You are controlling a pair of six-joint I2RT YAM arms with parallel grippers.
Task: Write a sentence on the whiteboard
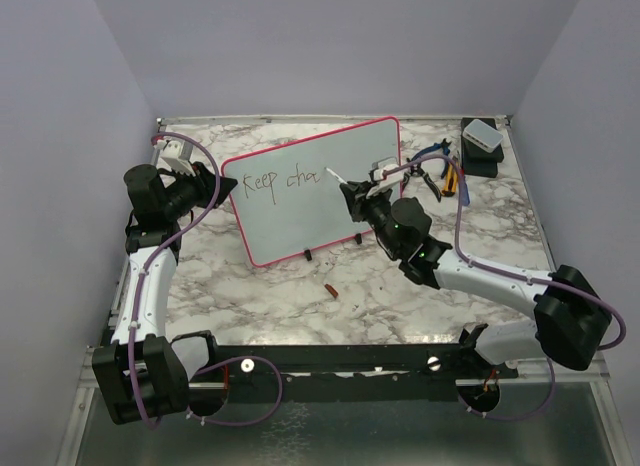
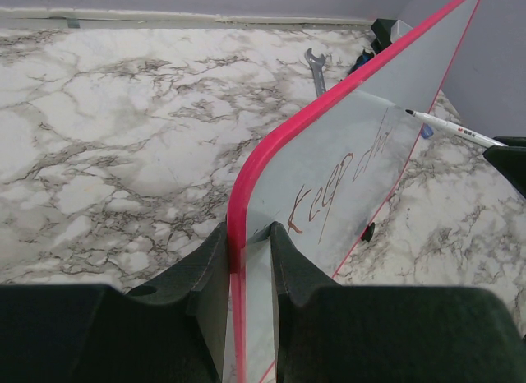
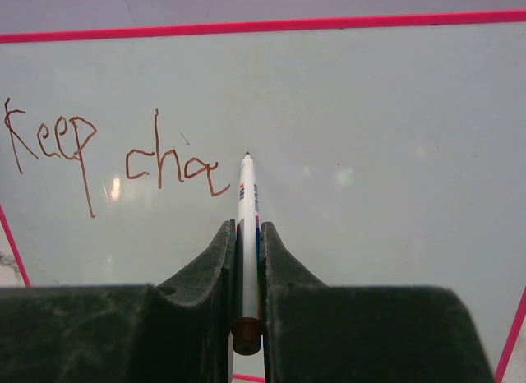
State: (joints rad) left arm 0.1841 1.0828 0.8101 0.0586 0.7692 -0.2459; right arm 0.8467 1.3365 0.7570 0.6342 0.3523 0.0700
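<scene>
The whiteboard (image 1: 300, 221), white with a pink frame, stands tilted on the marble table. My left gripper (image 1: 224, 186) is shut on its left edge; in the left wrist view the pink frame (image 2: 238, 210) sits pinched between the jaws of that gripper (image 2: 249, 235). The sentence (image 1: 285, 181) reads "Keep cha" in thin dark red strokes (image 3: 115, 157). My right gripper (image 3: 245, 231) is shut on a white marker (image 3: 247, 202). The marker's tip is at the board (image 3: 370, 153) just right of the last "a", but contact is not clear. From above, the right gripper (image 1: 352, 193) is in front of the board's middle.
Pliers and other hand tools (image 1: 440, 176) lie to the right of the board's right end, next to a dark box with a white block on it (image 1: 482, 146). A small red cap (image 1: 330, 289) lies on the table in front of the board. A wrench (image 2: 316, 71) lies behind the board.
</scene>
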